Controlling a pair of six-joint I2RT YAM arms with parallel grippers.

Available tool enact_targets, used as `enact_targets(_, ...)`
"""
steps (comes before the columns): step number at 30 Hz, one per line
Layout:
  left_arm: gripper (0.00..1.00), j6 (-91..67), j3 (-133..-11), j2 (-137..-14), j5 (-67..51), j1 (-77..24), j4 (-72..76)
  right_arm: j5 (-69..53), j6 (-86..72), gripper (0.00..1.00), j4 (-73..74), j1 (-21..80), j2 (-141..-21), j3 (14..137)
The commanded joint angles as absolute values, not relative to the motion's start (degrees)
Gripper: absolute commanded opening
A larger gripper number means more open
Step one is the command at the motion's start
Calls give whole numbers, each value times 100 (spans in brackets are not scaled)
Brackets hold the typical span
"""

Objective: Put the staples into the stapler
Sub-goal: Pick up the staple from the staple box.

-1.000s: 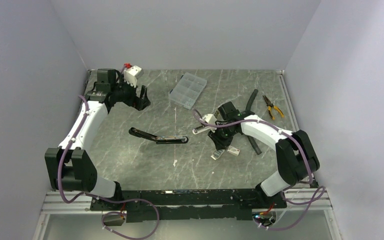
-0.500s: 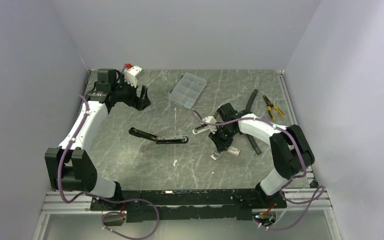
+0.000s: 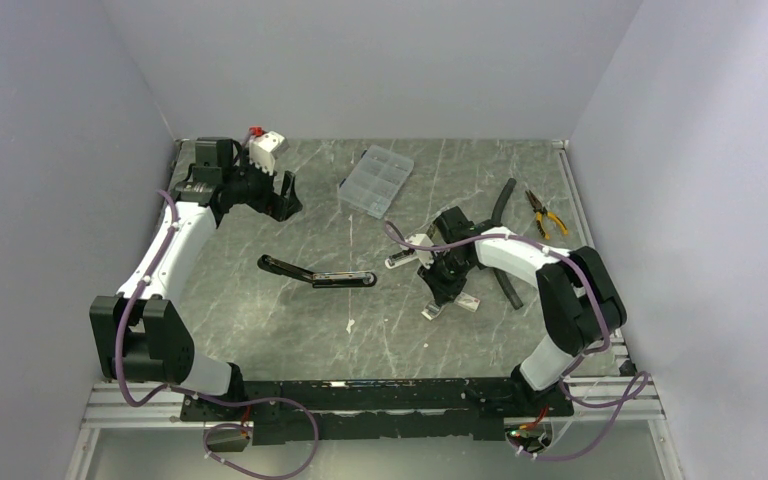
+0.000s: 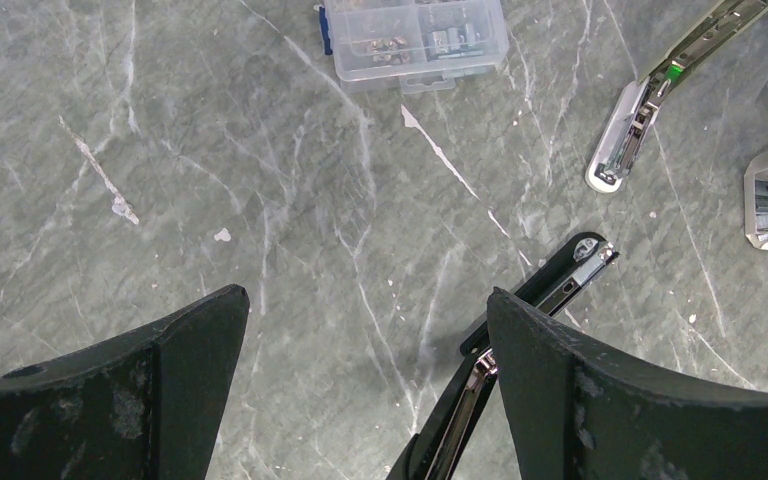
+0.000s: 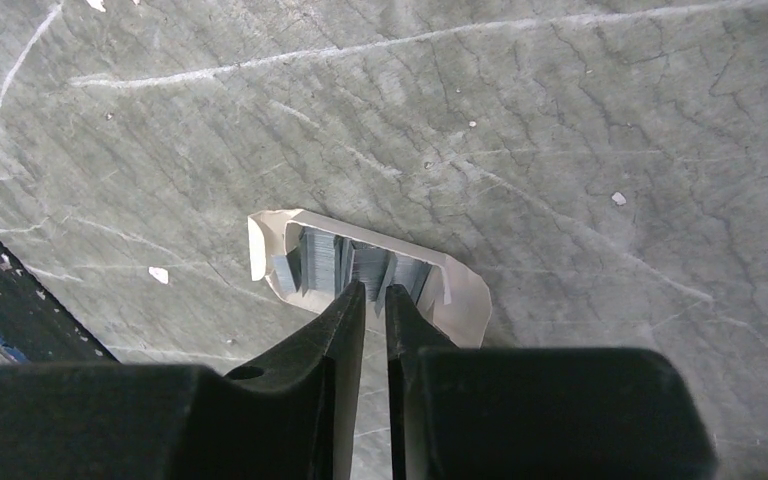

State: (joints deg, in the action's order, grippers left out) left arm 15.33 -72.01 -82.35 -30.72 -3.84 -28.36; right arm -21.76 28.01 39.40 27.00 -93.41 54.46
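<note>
We see the R gripper [image 5: 377, 292] pointing down at the cardboard tray [image 5: 465, 300]. Its tips dip over the near rim into the staples [image 5: 320, 262], which lie as grey strips inside the tray, some tilted. The jaws are nearly together w/ only a thin dark slit btw them. Whether a strip is nipped in that slit we can't tell. The tray sits flat on the marble table [image 5: 560, 120], its far rim just beyond the tips. Staples show either side of the tips & ahead of them.

The L gripper [image 4: 365, 300] hangs above the table w/ jaws wide apart. Below it the black stapler [image 4: 560, 280] lies opened out. One end, w/ its metal channel, sits just ahead of one fingertip. The rest runs back along that finger's inner edge.

Far ahead of the L jaws we see the clear compartment case [image 4: 415, 40]. Beyond the same finger, off to the side, lies a white hinged tool [image 4: 625, 140] w/ a metal channel & a green spot. What it is we can't tell.

In the top cam the black stapler lies btw the two grippers, touching neither.
</note>
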Motion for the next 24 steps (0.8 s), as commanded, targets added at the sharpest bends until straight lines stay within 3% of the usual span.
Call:
enact_targets(1, 94, 1545, -7240, -8016, -3144, -404, -2751, -2302, 2844, 17, 3971, 2664, -9399, 5515)
enact_targets(24, 94, 1749, -7298, -8116, -3017, -431, -2843, -2471, 2749, 0, 4158, 2610, -9326, 5733)
